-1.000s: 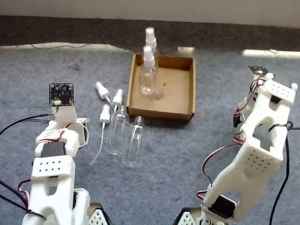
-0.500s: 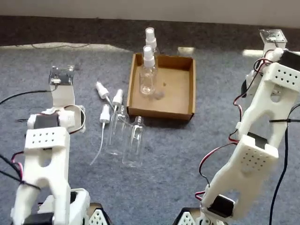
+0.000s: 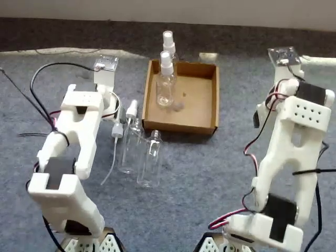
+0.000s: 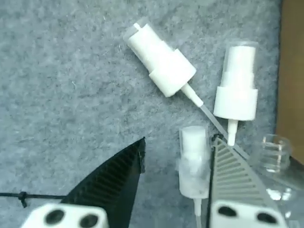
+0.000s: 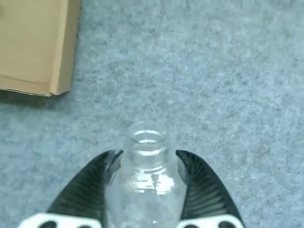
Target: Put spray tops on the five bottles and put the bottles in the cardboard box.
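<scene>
My right gripper [image 5: 148, 155] pinches an uncapped bottle [image 5: 147, 186], seen from its wrist; my left gripper [image 4: 179, 142] stands spread over loose spray tops [image 4: 164, 64].

A grey carpet [image 3: 210, 157] forms the work surface; 1 dark band [image 3: 79, 32] runs along its far edge, a pale wall [image 3: 157, 8] behind.

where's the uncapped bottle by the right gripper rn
Right wrist view: the uncapped bottle is gripped between the fingers of the right gripper, above the carpet, with the cardboard box corner off to one side.
</scene>
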Robot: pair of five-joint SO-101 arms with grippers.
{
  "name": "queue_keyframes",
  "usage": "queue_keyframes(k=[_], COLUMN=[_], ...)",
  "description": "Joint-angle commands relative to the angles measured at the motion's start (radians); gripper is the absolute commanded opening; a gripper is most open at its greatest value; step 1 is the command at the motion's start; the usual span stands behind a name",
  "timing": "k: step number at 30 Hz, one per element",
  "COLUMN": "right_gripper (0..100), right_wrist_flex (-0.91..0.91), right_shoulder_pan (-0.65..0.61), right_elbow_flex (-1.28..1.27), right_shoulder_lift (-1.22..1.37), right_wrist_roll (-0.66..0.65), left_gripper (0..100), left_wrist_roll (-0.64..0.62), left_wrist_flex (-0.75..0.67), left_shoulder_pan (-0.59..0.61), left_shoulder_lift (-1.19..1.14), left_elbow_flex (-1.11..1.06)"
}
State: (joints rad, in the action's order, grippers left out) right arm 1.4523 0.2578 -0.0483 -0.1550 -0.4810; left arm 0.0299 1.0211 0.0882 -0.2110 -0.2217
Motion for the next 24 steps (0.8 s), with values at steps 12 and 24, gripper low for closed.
queue_keyframes(k=[12,24], right_gripper=[0.4,0.4], right_wrist_flex=[-0.176,-0.217], right_shoulder_pan=[-0.168,-0.236], right_elbow_flex=[-0.489,-0.476], right_shoulder_lift=[-0.443,-0.455], right_wrist_roll=[0.021,0.058], left_gripper=[11,4], left_wrist_roll=[-0.023,-0.029], left_wrist_flex=[0.006,0.133], left_shoulder_pan=[-0.019,0.045], left_shoulder_lift=[-0.124,-0.036], left_elbow_flex=[0.074,0.206])
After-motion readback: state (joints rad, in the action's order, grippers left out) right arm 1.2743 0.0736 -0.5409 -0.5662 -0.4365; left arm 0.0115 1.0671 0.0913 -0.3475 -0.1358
